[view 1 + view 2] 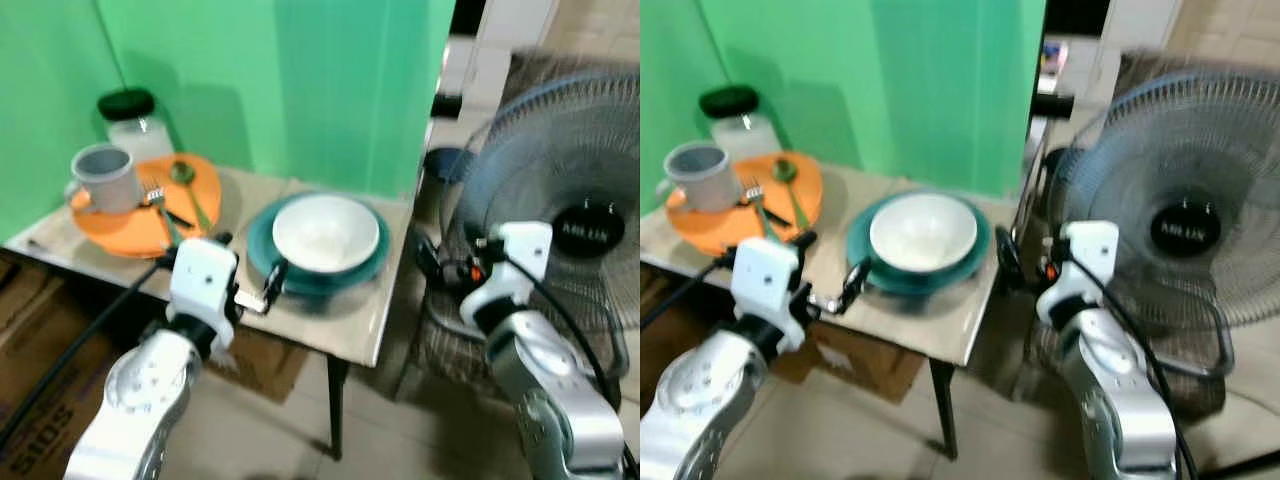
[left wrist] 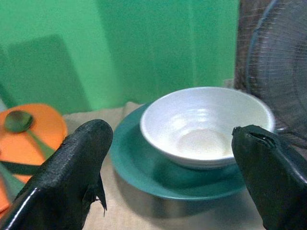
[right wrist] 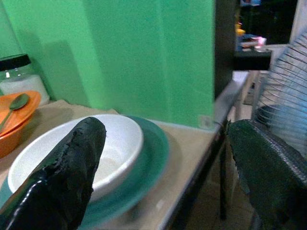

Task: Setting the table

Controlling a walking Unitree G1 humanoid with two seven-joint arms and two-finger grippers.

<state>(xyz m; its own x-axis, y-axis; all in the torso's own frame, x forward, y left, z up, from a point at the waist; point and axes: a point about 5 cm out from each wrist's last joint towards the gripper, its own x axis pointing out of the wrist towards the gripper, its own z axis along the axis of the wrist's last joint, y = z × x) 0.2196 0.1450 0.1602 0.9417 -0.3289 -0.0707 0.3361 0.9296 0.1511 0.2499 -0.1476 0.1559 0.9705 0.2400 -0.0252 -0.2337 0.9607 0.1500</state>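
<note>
The bowl [image 1: 326, 232] sat in a teal plate [image 1: 372, 262] on the surface [image 1: 365, 315], both grippers' fingers [image 2: 76, 167] spread before it, a fan [image 1: 575, 200] blurred alongside, orange tray [image 1: 110, 225] partly cut off.

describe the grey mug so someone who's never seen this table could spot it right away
Find the small table set against the green wall, then the orange plate at its left end. The grey mug stands upright on that plate, beside a fork and a green spoon. It is the one grey, handled cup there.
</note>
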